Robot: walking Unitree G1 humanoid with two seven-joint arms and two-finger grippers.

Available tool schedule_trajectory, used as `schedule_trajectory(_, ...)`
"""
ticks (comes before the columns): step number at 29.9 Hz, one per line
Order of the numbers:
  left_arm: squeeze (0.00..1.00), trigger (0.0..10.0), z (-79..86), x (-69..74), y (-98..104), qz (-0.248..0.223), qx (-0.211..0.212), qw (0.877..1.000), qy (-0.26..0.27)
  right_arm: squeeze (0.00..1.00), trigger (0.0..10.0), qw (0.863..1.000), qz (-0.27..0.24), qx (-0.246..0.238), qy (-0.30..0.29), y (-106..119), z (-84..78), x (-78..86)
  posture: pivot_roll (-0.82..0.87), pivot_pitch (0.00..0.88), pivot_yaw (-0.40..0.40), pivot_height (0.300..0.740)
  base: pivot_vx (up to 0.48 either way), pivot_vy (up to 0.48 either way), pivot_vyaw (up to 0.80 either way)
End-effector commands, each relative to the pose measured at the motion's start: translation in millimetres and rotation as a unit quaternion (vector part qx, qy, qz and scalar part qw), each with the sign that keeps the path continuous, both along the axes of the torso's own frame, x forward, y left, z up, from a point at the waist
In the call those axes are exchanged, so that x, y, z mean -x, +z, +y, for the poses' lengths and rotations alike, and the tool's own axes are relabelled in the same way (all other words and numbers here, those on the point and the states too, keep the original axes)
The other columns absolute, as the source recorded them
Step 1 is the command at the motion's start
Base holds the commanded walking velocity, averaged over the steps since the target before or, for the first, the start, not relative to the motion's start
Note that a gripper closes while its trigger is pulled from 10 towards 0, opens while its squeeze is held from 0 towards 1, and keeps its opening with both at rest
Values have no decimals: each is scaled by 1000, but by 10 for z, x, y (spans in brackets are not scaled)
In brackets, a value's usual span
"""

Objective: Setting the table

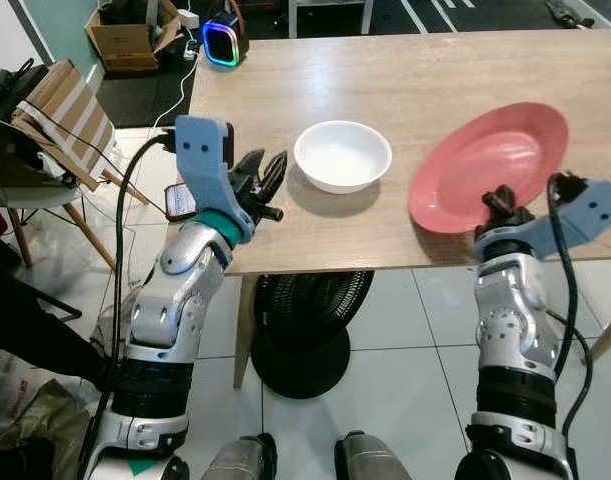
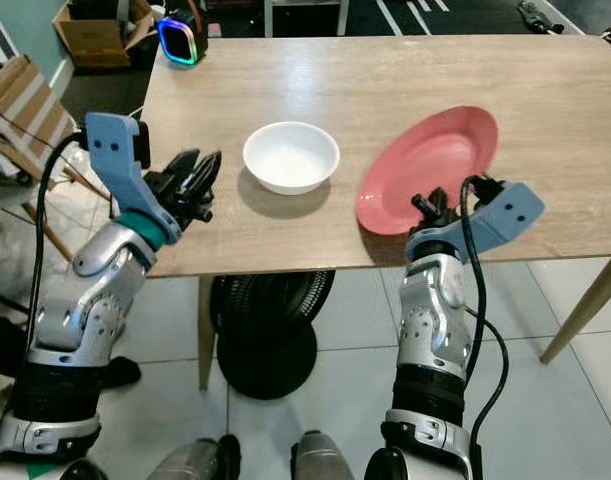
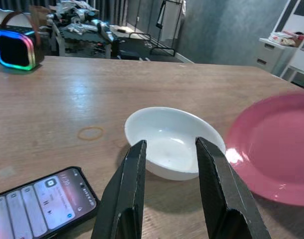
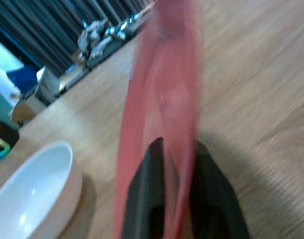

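A white bowl (image 1: 342,155) stands on the wooden table (image 1: 405,80) near its front edge. My left gripper (image 1: 267,178) hovers just left of the bowl, its fingers (image 3: 126,194) open and pointing at the white bowl (image 3: 171,143). A pink plate (image 1: 490,165) is tilted up off the table to the right of the bowl. My right gripper (image 1: 505,207) is shut on the pink plate's near rim (image 4: 164,124), one finger on each face.
A phone (image 3: 40,199) with a lit screen lies by the table's left front edge, beside my left gripper. A glowing speaker (image 1: 223,42) stands on the table at its far left corner. Cardboard boxes (image 1: 130,40), a chair (image 1: 55,130) and a fan (image 1: 305,320) are on the floor.
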State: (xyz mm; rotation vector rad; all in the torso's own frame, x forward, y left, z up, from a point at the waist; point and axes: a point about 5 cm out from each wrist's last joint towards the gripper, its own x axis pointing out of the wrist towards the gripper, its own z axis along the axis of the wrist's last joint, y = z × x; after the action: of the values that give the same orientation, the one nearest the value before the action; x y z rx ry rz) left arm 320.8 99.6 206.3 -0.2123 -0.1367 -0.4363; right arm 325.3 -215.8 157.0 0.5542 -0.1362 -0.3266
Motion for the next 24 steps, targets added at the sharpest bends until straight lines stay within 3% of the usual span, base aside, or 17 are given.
schedule_trajectory(1,0,10000,-1,25,-52,13,1,1000,-2,1000,10000,1000,10,-2,13,-46,46,-21,-74,52,59,740,0,0,0)
schedule_trajectory(12,0,10000,14,50,-42,29,9,1000,-4,1000,10000,999,11,40,0,-12,-17,-74,-78,44,53,740,0,0,0)
schedule_trajectory(13,0,10000,8,48,-41,30,10,999,-4,537,10000,998,8,55,-9,10,-53,-68,-83,39,53,740,0,0,0)
schedule_trajectory(15,0,10000,8,48,-41,30,10,999,-4,537,10000,998,8,55,-9,10,-53,-68,-83,39,53,740,0,0,0)
schedule_trajectory(16,0,10000,0,50,-38,31,11,999,-6,0,10000,997,7,77,-20,34,-89,-62,-85,35,54,740,0,0,0)
schedule_trajectory(19,0,10000,0,50,-38,31,11,999,-6,0,10000,997,7,77,-20,34,-89,-62,-85,35,54,740,0,0,0)
schedule_trajectory(20,0,10000,-8,49,-37,32,12,999,-7,0,10000,993,4,112,-36,77,-132,-50,-87,29,56,740,0,0,0)
schedule_trajectory(24,0,10000,-15,36,-36,32,13,999,-8,0,10000,983,0,158,-89,161,-281,-2,-91,22,60,740,0,0,0)
